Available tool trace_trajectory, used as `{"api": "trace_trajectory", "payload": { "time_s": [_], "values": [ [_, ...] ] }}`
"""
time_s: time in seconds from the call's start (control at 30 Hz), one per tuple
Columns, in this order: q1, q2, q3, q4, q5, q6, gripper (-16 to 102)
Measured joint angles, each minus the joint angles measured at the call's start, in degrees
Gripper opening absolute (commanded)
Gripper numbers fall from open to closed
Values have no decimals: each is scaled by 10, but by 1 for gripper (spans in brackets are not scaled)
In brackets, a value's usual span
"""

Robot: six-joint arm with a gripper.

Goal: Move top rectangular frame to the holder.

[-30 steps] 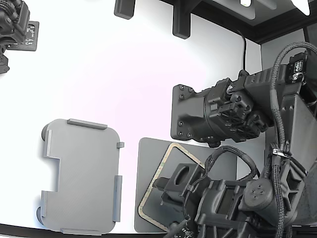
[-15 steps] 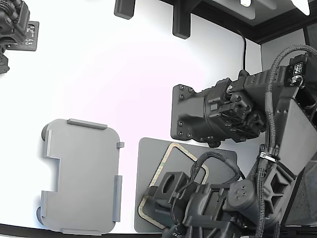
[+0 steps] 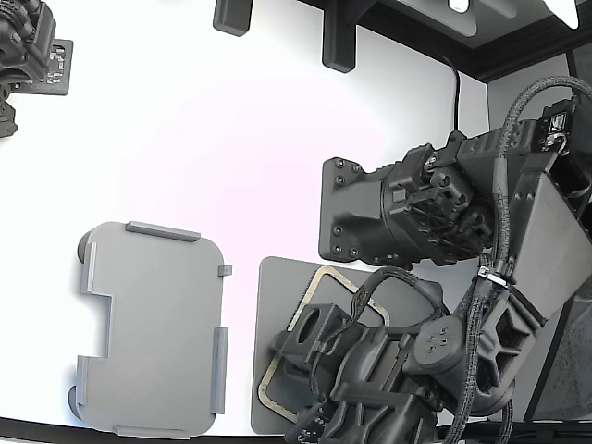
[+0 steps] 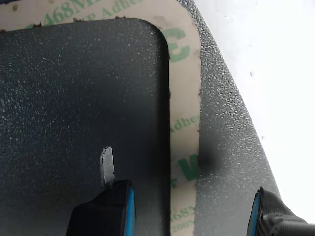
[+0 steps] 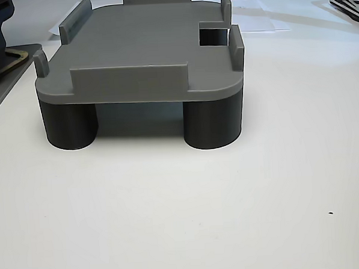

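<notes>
open fingers (image 4: 115,211) straddle the top rectangular frame (image 4: 184,123) on the mat (image 4: 74,98).

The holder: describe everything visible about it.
The holder is a light grey plastic-looking tray, a rounded rectangle with raised edge tabs and a stepped side notch. The other view shows it standing level on dark round feet on the white table. Its top is bare. It sits apart from the dark grey mat, at the exterior view's left of it. Nothing touches it.
</notes>
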Motion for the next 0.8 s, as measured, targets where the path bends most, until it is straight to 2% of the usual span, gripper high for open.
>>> {"api": "trace_trajectory", "payload": {
  "time_s": [0.33, 0.8],
  "values": [
    [-11, 4, 13, -23, -12, -11, 95],
    [-29, 4, 32, -47, -25, -37, 84]
  ]
}}
